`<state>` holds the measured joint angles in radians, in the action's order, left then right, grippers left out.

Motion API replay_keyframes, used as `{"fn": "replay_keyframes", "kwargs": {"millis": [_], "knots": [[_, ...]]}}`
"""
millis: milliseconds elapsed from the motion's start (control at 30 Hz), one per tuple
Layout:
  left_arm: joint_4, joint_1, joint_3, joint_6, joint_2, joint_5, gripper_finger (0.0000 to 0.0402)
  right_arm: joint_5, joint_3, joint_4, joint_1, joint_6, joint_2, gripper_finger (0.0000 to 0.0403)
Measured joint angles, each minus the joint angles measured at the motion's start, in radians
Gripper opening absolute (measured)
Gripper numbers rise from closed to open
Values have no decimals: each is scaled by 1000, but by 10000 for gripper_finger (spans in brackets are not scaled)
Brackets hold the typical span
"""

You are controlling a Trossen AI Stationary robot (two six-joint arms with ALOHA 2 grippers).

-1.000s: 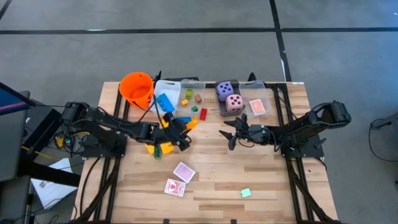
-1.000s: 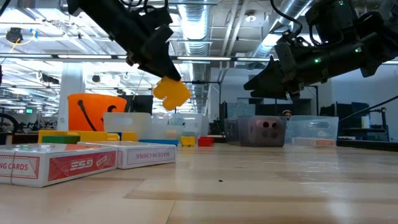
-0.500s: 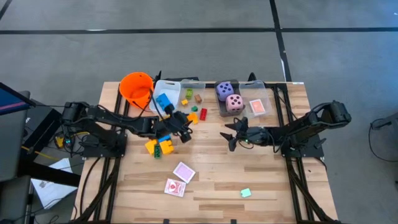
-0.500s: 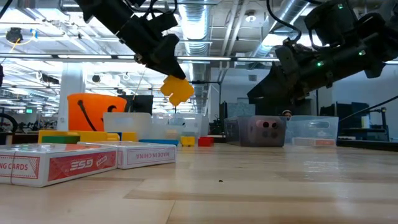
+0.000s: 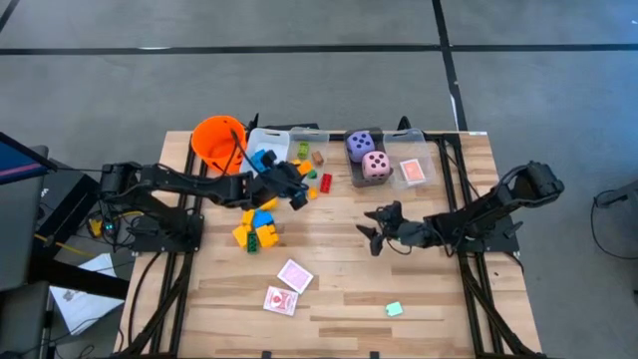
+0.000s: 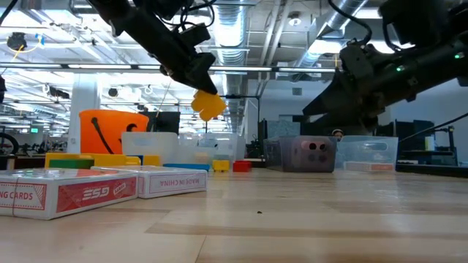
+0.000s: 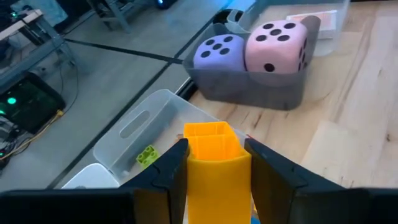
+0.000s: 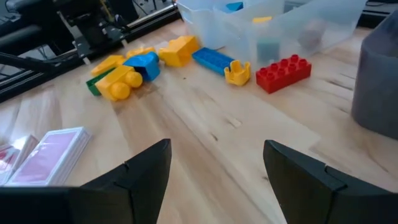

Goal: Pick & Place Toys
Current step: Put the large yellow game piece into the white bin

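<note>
Pinching yellow block [image 7: 214,158], left claw [image 7: 214,163] aloft beside clear bin [image 7: 134,134]; right claw [image 8: 214,165] spread, empty

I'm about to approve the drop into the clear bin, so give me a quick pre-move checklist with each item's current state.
1. Left gripper shut on yellow block: ok.
2. Block lifted off the table: ok.
3. Block over the clear bin: not ok, only at its edge.
4. Bin has free space: ok, just a few small blocks show.
5. Right gripper open, empty, away from the bin: ok.
</note>
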<state>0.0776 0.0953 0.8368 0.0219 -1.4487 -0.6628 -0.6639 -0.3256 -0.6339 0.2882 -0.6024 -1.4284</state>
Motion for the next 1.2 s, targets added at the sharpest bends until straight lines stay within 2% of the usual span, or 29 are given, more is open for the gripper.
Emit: {"fn": "replay_keyframes", "kwargs": {"millis": [333, 1200], "knots": [[0, 17, 0, 0, 0, 51, 126, -99, 0, 13, 73, -27, 0, 249], [-2, 17, 0, 0, 0, 67, 126, -105, 0, 13, 76, -23, 0, 249]]}}
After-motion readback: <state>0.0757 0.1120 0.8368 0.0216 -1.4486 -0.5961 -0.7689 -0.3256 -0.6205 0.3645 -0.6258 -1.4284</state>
